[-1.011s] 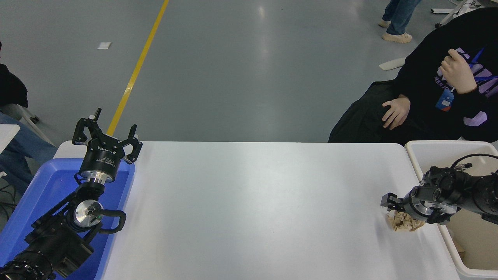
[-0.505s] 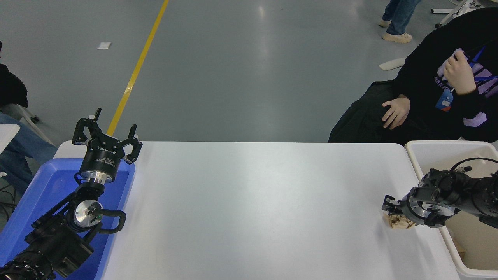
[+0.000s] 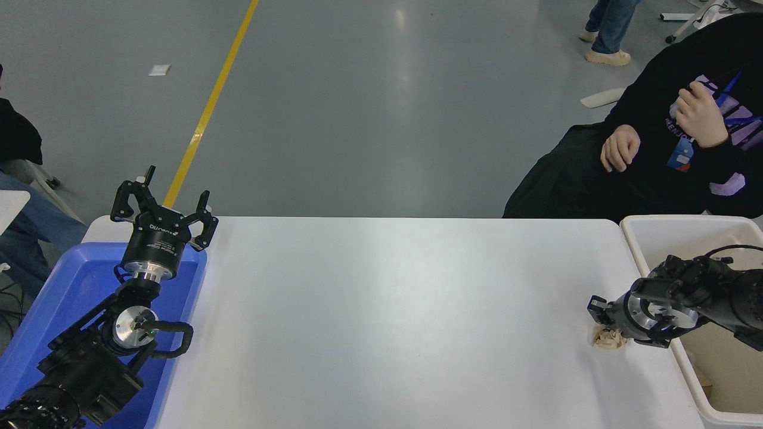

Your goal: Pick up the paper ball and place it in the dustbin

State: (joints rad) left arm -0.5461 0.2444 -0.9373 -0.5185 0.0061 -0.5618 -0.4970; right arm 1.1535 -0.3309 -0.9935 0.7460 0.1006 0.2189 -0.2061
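The table has a smooth white top with a soft sheen. At its right edge the paper ball is tan, creased, matt paper. Beside it the dustbin is smooth cream plastic with a rounded rim. At the near left the tray is glossy blue plastic. Both arms are matt black; the left gripper sits on a bright metal ring, and the right gripper shows a polished metal collar. The far floor is grey and glossy, with a painted yellow line.
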